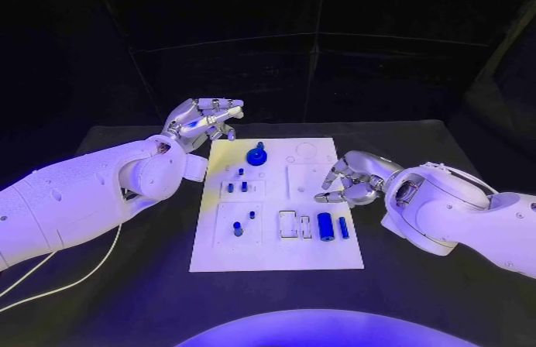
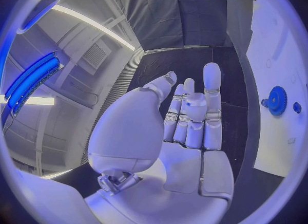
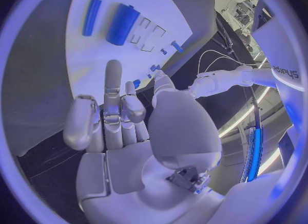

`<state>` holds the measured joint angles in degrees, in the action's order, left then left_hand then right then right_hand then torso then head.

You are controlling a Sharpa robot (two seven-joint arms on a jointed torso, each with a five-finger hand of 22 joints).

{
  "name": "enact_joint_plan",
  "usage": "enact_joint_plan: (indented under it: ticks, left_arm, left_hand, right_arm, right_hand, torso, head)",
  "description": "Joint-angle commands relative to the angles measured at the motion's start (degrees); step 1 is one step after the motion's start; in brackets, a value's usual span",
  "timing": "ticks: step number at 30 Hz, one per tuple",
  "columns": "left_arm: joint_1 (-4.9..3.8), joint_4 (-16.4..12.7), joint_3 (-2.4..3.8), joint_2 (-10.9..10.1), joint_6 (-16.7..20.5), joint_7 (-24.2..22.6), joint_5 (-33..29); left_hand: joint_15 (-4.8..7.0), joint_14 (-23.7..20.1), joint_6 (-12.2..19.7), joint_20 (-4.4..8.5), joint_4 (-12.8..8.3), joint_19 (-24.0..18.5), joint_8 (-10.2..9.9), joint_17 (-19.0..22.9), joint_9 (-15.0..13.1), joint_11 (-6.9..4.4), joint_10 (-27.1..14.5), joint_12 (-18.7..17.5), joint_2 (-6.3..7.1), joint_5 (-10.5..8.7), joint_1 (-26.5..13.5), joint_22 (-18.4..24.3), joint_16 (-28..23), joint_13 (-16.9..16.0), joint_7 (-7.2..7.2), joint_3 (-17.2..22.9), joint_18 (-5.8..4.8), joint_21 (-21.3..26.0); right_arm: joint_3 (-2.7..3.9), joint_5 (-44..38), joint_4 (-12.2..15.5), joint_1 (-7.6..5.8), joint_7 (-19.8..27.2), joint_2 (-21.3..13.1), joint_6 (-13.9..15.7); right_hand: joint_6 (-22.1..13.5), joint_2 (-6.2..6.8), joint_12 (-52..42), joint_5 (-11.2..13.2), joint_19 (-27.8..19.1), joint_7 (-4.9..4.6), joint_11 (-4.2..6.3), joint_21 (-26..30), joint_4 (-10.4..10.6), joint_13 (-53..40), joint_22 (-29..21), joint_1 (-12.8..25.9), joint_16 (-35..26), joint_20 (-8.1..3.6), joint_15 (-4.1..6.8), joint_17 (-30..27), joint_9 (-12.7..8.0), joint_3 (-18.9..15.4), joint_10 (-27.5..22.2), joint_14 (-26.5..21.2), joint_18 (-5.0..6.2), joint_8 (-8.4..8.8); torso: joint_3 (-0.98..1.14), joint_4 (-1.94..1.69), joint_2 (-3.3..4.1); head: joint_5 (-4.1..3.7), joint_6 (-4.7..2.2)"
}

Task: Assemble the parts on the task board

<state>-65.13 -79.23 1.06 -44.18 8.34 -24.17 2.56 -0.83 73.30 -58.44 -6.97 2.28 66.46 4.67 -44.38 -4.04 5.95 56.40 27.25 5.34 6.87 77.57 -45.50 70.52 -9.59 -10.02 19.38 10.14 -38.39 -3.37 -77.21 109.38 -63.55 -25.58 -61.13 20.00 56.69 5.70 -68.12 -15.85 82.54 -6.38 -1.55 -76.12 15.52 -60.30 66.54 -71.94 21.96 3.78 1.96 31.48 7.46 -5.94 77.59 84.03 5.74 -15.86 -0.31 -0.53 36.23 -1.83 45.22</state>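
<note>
Both hands empty beside the white rectangular task board (image 1: 224,254) on the black worktop (image 1: 447,293).
Left hand (image 1: 204,121) raised, fingers loosely spread; right hand (image 1: 352,178) half-curled, holding nothing; blue gear-shaped part (image 1: 257,157) standing between.

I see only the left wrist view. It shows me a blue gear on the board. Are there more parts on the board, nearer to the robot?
Observer: Yes. A thick cylinder and a thin rod lie side by side on the near right part of the board.
Operator: Does the right hand hold any part?
Observer: No. The right hand holds nothing. It is beside the board's right edge, with its fingers partly bent.
Operator: Where is my left hand relative to the board?
Observer: The left hand is raised beyond the board's far left corner, with the gear a little to its right.
</note>
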Motion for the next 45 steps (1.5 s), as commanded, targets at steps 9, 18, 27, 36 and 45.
enact_joint_plan:
  ticks: [9,18,27,36,45]
  left_arm:
    - [-0.08,0.11,-0.04,0.05,-0.61,-0.25,-0.17]
    - [-0.07,0.11,-0.17,-0.01,-0.78,-0.20,-0.17]
    - [-0.07,0.09,-0.24,-0.01,-0.87,-0.22,-0.17]
    - [-0.07,0.05,-0.27,-0.03,-0.92,-0.21,-0.17]
    - [-0.07,0.04,-0.28,-0.09,-1.00,-0.18,-0.17]
  left_hand:
    - [-0.40,-0.02,0.27,-0.10,0.00,0.26,0.35,0.05,-0.07,-0.10,-0.37,0.20,-0.34,-0.17,0.28,0.05,0.17,-0.09,-0.04,-0.44,0.35,0.26]
    - [-0.42,0.05,0.28,-0.11,0.05,0.28,0.40,-0.14,-0.08,-0.09,-0.39,0.30,-0.34,-0.18,0.23,0.08,0.27,-0.11,-0.05,-0.52,0.35,0.29]
    - [-0.42,0.04,0.29,-0.11,0.05,0.29,0.40,-0.12,-0.08,-0.09,-0.40,0.30,-0.34,-0.18,0.23,0.08,0.26,-0.11,-0.05,-0.53,0.35,0.29]
    - [-0.42,0.01,0.30,-0.11,0.07,0.30,0.42,-0.01,-0.09,-0.09,-0.42,0.34,-0.34,-0.18,0.21,0.09,0.22,-0.12,-0.05,-0.57,0.35,0.30]
    - [-0.42,0.01,0.30,-0.11,0.07,0.30,0.42,-0.01,-0.09,-0.09,-0.42,0.34,-0.34,-0.18,0.21,0.09,0.22,-0.12,-0.05,-0.57,0.35,0.30]
  right_arm:
    - [-1.48,-5.21,1.74,2.03,-6.82,-1.39,-2.36]
    - [-1.67,-7.68,1.42,3.25,-6.96,-0.48,-3.01]
    - [-1.69,-7.17,0.46,3.83,-7.36,0.83,-4.59]
    - [-1.70,-7.45,-1.34,4.57,-8.07,2.45,-5.48]
    - [-1.70,-7.57,-2.65,4.99,-8.45,4.08,-6.56]
  right_hand:
    - [0.03,-0.83,-15.84,-1.99,1.12,0.76,0.49,-2.43,1.01,-21.38,3.55,0.09,-0.43,-0.24,0.73,0.13,1.91,-3.47,8.41,0.78,-1.72,-4.94]
    - [-2.91,-1.05,-21.88,-2.28,2.32,0.43,0.07,-5.17,1.19,-29.70,7.82,1.17,-0.55,-0.23,0.49,0.18,2.90,-4.18,12.41,0.88,-2.48,-7.65]
    - [-4.46,-1.98,-21.88,-2.60,3.49,0.11,-0.16,-7.22,1.02,-29.70,11.24,1.12,-0.57,-0.28,0.34,0.21,3.02,-4.18,12.41,0.93,-3.16,-8.12]
    - [-4.48,-2.81,-21.88,-3.57,3.58,0.18,-0.13,-7.45,0.96,-29.70,11.55,1.01,-0.59,-0.27,0.35,0.22,3.31,-4.29,12.41,0.94,-3.21,-8.89]
    - [-4.45,-3.08,-21.88,-3.73,3.59,0.21,-0.10,-7.49,1.00,-29.70,11.61,1.15,-0.60,-0.27,0.36,0.23,3.38,-4.37,12.41,0.95,-3.22,-9.09]
  torso:
    - [-0.08,0.35,-0.34]
    - [-0.10,0.35,-0.25]
    - [-0.11,0.41,-0.17]
    - [-0.10,0.34,-0.16]
    - [-0.09,0.43,-0.15]
  head:
    - [-0.60,0.22]
    - [-0.47,0.13]
    - [-0.42,0.30]
    - [-0.31,0.57]
    - [-0.15,0.71]
